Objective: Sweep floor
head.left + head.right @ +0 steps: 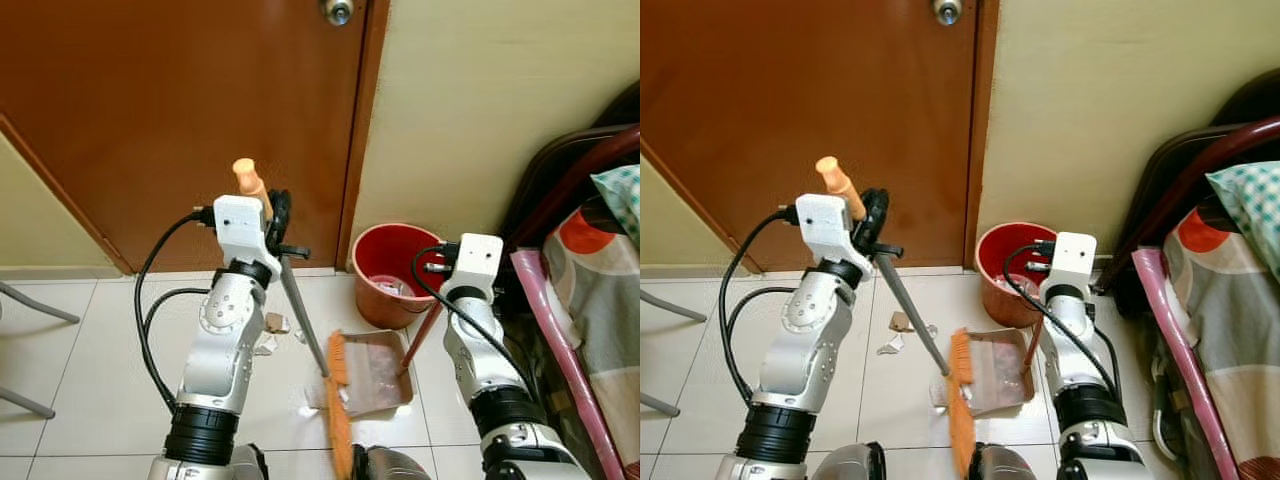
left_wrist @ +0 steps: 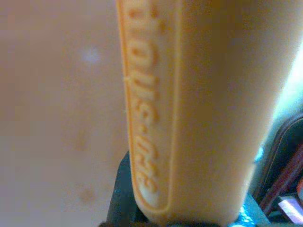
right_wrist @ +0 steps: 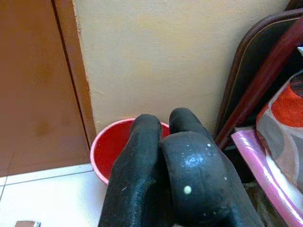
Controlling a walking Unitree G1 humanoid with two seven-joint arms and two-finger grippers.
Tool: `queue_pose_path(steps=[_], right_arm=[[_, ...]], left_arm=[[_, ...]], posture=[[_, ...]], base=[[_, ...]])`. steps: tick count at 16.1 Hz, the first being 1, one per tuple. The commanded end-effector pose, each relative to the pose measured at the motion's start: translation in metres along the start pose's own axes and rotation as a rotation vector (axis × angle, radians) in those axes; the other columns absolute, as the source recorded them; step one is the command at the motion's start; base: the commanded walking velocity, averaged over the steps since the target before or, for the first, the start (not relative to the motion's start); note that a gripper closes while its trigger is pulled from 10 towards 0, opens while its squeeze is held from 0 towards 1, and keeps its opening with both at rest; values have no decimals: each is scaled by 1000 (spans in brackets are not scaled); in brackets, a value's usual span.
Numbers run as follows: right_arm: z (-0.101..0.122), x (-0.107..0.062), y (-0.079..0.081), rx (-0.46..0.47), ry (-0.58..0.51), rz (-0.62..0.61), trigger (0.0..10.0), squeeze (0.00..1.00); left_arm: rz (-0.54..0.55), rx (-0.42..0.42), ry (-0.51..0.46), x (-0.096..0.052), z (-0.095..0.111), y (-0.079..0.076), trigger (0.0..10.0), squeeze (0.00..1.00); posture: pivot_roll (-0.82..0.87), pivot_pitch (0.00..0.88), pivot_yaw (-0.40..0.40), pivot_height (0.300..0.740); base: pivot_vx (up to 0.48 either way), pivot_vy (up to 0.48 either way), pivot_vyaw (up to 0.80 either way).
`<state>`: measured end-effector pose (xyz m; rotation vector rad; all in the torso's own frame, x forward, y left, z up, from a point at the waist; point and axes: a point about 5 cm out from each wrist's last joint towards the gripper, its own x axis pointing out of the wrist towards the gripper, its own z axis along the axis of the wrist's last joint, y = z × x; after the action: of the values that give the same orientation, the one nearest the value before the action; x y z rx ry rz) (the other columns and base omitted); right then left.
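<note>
1. The left gripper (image 1: 275,225) is closed around the broom (image 1: 300,320), just below its orange handle tip, in front of the brown door (image 1: 180,120).
2. The broom leans down to the floor (image 1: 90,350). Its orange bristles touch the dustpan (image 1: 375,370).
3. Small scraps (image 1: 272,330) lie on the tiles beside the broom.
4. The right gripper (image 3: 165,165) is closed on the dustpan's red stick.
5. A red bucket (image 1: 395,270) stands by the wall, just behind the dustpan.

Left arm bends upward, its gripper (image 1: 278,225) raised at chest height with fingers clamped tight. Right arm reaches forward and low, its gripper (image 3: 163,156) fingers pressed together.
</note>
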<state>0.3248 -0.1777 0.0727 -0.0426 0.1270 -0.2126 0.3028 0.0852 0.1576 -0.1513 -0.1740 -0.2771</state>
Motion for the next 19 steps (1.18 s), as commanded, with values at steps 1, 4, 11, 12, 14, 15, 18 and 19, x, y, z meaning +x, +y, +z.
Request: queue_pose_path(steps=[1,4,11,12,14,15,18,19], right_arm=[[1,1,2,3,-1,10,10000,0],[1,2,1,4,5,11,10000,0],[0,2,1,4,12,12,10000,0],[0,3,2,5,13,13,10000,0],[0,3,2,7,16,13,10000,0],[0,3,2,7,17,13,10000,0],[-1,3,2,6,21,16,10000,0],[-1,4,2,4,21,17,10000,0]], left_arm=[[-6,-42,-86,5,16,-5,10000,0],[33,-109,-110,8,24,2,10000,0],[89,-139,-101,9,23,14,10000,0],[91,-112,-97,8,22,15,10000,0],[104,-56,-90,3,20,22,10000,0],[106,-56,-91,2,20,23,10000,0],[122,-19,-101,0,24,32,10000,0],[128,-3,-97,-1,24,36,10000,0]], posture=[[-6,97,-34,740],[-4,101,-36,740],[-5,105,-36,740],[-5,105,-36,740],[-2,105,-36,740],[-2,105,-36,740],[6,102,-39,740],[6,102,-39,740]], base=[[0,0,0],[0,0,0],[0,0,0],[0,0,0],[0,0,0],[0,0,0],[0,0,0],[0,0,0]])
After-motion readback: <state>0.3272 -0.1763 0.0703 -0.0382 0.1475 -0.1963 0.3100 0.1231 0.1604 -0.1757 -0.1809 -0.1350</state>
